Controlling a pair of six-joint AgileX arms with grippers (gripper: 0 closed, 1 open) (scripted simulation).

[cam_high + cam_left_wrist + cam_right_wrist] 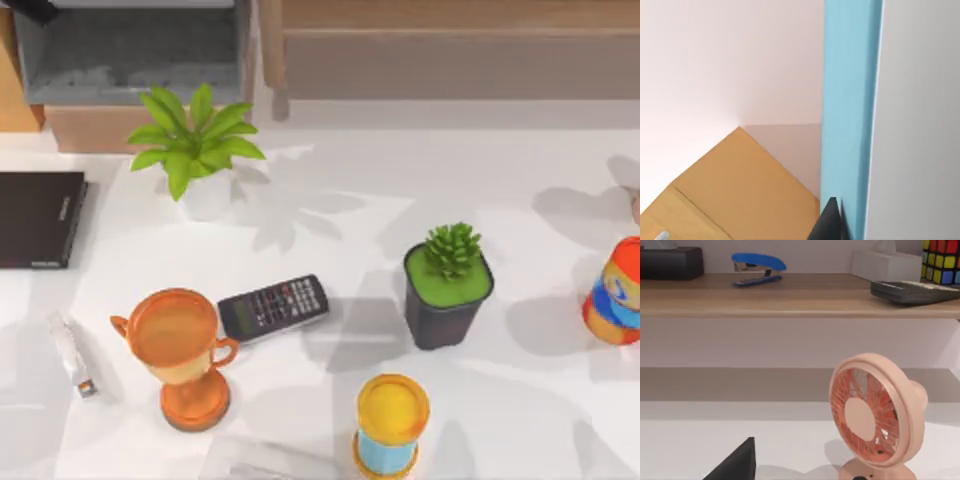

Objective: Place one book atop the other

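Note:
The light-teal book [847, 110] stands on edge right in front of the left wrist camera, its pale page block [920, 120] beside the cover. My left gripper [832, 222] is shut on it, one dark fingertip [826, 225] pressing against the teal cover. Behind the book are a pale wall and a wooden surface [740, 185]. The flat black book [40, 218] lies at the table's left edge, with small pale lettering near its right side. A dark part of my right gripper [735, 465] sits low in the right wrist view, parked facing a pink fan [872, 417].
On the table stand a leafy plant in a white pot [200, 150], a black calculator [273, 306], an orange trophy [180, 350], a yellow-and-blue cup [390, 425], a succulent in a dark pot [448, 285] and a colourful toy [615, 290]. A wooden shelf [790, 295] holds a blue stapler [757, 267].

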